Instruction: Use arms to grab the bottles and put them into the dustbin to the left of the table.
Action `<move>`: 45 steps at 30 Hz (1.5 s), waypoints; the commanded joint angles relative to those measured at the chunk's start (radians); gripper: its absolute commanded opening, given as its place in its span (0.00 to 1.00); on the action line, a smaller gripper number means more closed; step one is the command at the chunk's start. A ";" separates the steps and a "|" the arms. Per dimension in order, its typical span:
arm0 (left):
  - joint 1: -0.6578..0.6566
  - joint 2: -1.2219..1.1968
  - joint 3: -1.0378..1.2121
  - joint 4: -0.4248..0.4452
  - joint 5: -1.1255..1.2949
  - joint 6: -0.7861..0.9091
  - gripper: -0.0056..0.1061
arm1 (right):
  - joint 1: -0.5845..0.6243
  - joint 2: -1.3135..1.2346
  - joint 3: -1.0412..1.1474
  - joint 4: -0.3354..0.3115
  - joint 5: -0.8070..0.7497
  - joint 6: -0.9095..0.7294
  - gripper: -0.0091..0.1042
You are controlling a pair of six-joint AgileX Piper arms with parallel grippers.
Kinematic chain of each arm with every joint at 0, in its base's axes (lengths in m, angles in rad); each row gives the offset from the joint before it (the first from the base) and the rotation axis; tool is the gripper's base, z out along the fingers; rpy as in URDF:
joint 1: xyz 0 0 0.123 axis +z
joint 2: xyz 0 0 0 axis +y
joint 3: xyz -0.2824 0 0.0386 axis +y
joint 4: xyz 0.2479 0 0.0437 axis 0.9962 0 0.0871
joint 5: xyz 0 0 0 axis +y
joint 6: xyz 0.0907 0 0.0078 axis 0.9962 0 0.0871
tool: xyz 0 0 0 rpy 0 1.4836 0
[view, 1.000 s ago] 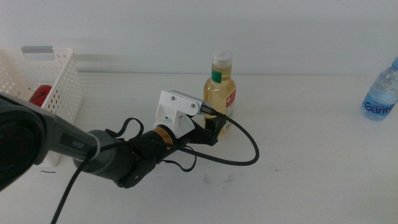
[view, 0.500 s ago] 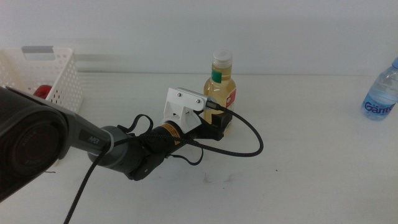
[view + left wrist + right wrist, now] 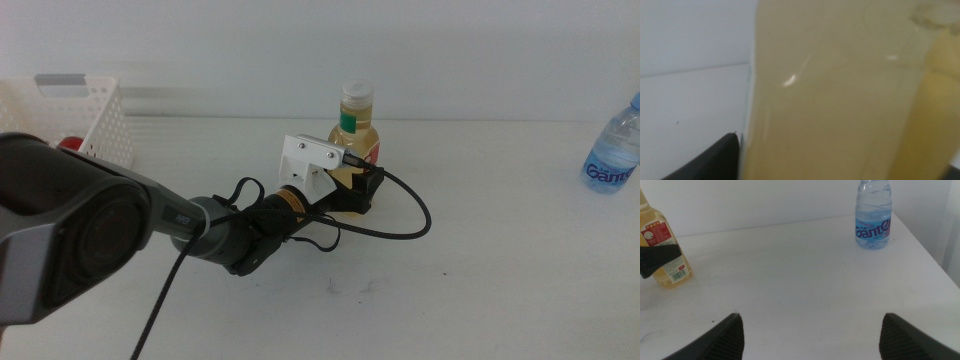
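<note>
The yellow-liquid bottle (image 3: 355, 125) with white cap and red label stands upright at the middle back of the table (image 3: 500, 260). My left arm reaches in from the left, and its gripper (image 3: 362, 190) is open with its jaws on either side of the bottle's lower body. The bottle (image 3: 840, 100) fills the left wrist view, with one dark jaw right beside it. It also shows in the right wrist view (image 3: 662, 250). The water bottle (image 3: 612, 150) stands at the far right. The red can (image 3: 68, 146) lies inside the white dustbin (image 3: 95, 120). My right gripper (image 3: 807, 335) is open and empty.
The left arm's black cable (image 3: 415, 225) loops over the table to the right of the yellow bottle. The water bottle (image 3: 873, 215) stands near the table's right edge in the right wrist view.
My left gripper has moved forward and to the right, bringing its jaws from in front of the yellow bottle to around its lower body. The bottle has not moved.
</note>
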 commanded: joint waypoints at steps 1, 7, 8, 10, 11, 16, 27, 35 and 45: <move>-0.002 0.023 -0.035 -0.004 -0.011 -0.013 0.89 | -0.006 -0.004 0.004 -0.005 -0.013 -0.004 0.84; -0.002 0.061 -0.101 -0.014 -0.001 -0.009 0.89 | -0.006 -0.004 0.004 -0.005 -0.013 -0.004 0.84; -0.002 0.064 -0.109 -0.014 0.011 0.003 0.89 | -0.006 -0.004 0.004 -0.005 -0.013 -0.004 0.84; -0.002 0.065 -0.122 -0.003 0.041 0.041 0.88 | -0.006 -0.004 0.004 -0.005 -0.013 -0.004 0.84; -0.002 0.065 -0.125 0.008 0.039 0.041 0.85 | -0.006 -0.004 0.004 -0.005 -0.013 -0.004 0.84; 0.036 -0.051 -0.051 0.137 0.088 -0.097 0.51 | -0.006 -0.004 0.004 -0.005 -0.013 -0.004 0.84; -0.022 -0.787 0.296 0.290 0.915 -0.411 0.03 | -0.006 -0.004 0.004 -0.005 -0.013 -0.004 0.84; -0.047 -1.093 0.220 0.026 1.576 -0.034 0.04 | -0.006 -0.004 0.004 -0.005 -0.013 -0.004 0.84; 0.437 -0.972 -0.126 -0.304 1.913 0.604 0.04 | -0.006 -0.004 0.004 -0.005 -0.013 -0.004 0.84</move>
